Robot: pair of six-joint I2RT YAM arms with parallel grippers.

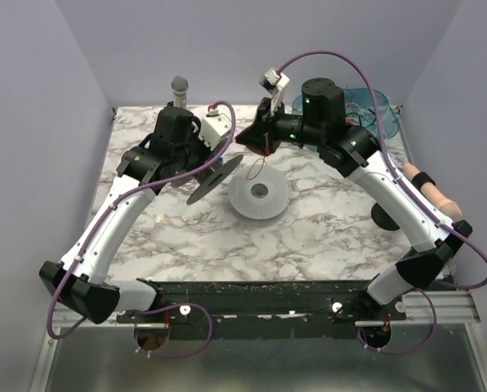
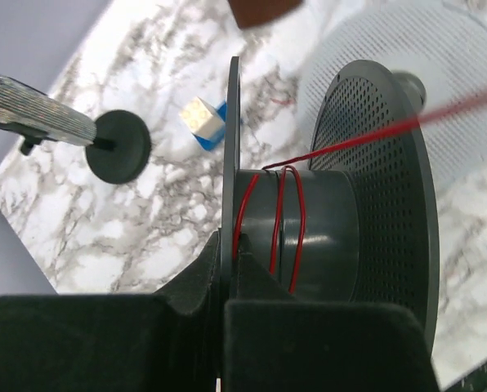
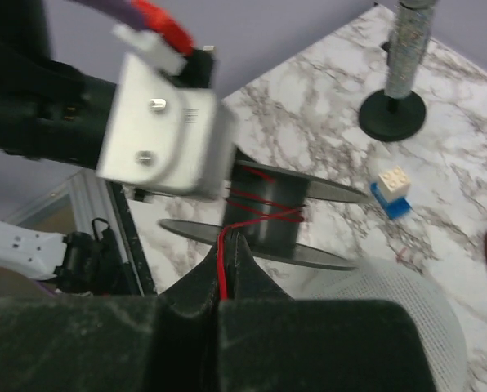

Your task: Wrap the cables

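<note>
1. Left end effector point(image 2: 230, 265): you had it closed narrow on the rim of one flange of the dark spool point(image 2: 325, 237). Gripping at the rim left the hub bare. This was evidently so that the fingers would not obstruct the winding. The spool appeared to hang clear of the worktop point(image 1: 325, 237).

2. The red cable point(image 2: 286, 229) sat on the spool's hub. One straight run left the hub, passed the spool's perforated flange and continued to the right.

3. Right end effector point(image 3: 225, 261): you had it fully closed, pinching that run of cable just to the right of the spool. The line looked taut. That tension probably served to seat each turn against the hub.

4. Counts:
- One spool with two flanges.
- One cable in hand, with about three turns on the hub.
- One white perforated disc point(image 1: 260, 194), just right of the spool.
- One white-and-blue block point(image 2: 203, 122), beyond the spool.
- One glittered stand point(image 2: 117, 147), also beyond the spool.
</note>
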